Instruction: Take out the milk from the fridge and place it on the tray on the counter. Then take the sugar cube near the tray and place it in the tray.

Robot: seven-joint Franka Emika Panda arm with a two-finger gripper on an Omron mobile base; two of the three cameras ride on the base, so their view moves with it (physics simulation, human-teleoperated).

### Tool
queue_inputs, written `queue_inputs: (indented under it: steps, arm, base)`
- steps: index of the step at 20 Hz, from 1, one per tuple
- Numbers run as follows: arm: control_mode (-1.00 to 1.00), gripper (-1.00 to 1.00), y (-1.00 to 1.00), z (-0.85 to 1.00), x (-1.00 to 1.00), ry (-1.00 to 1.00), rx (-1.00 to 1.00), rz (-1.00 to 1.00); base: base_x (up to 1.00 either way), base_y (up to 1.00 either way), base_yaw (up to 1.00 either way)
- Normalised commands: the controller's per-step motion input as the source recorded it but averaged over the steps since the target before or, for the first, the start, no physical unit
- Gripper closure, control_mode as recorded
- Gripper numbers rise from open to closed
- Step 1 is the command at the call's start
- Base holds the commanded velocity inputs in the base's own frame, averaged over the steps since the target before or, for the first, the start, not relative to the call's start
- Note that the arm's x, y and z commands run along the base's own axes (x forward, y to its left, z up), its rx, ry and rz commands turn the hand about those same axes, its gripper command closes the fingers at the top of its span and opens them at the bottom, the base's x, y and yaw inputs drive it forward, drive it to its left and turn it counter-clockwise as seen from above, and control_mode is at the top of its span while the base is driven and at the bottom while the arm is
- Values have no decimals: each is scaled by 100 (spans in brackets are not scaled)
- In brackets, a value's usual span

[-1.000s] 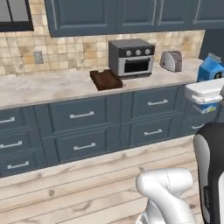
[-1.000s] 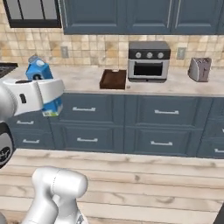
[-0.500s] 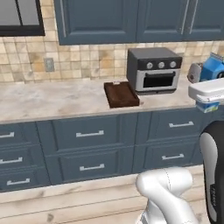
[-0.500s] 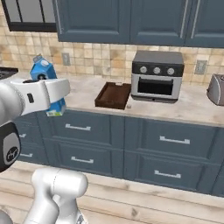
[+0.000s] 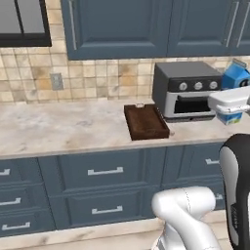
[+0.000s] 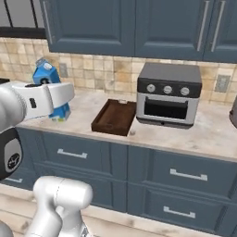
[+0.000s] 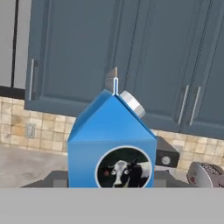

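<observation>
The milk (image 7: 111,140), a blue gable-top carton with a cow picture on its front, is held upright in the air by my gripper (image 5: 229,103), which is shut on its lower half. In the right base view the milk (image 6: 45,74) rises above the white hand, left of the tray and above the counter (image 6: 208,134). The dark brown tray (image 5: 145,122) lies on the counter (image 5: 58,127) just left of the toaster oven, with nothing in it. A tiny whitish sugar cube (image 6: 131,134) sits by the tray's (image 6: 113,118) near right corner. The fridge is out of view.
A grey toaster oven (image 5: 185,90) stands right of the tray against the tiled wall. A silver toaster (image 6: 233,111) is at the far right. Dark blue upper cabinets (image 5: 146,24) hang over the counter, and drawers with silver handles (image 5: 105,171) sit below it.
The base has driven, so the whole scene has shifted and grown: tray and toaster oven are now nearer and more central. The milk stays in my gripper.
</observation>
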Motion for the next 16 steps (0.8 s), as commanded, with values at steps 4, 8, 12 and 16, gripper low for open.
queue_inputs:
  steps: [4,8,12,16]
  arm:
    - [100,100,0,0,0,0,0,0]
    - [100,100,0,0,0,0,0,0]
    - [100,100,0,0,0,0,0,0]
    - [100,100,0,0,0,0,0,0]
  base:
    - [68,0,0]
    - [73,6,0]
    - [70,0,0]
    - [55,0,0]
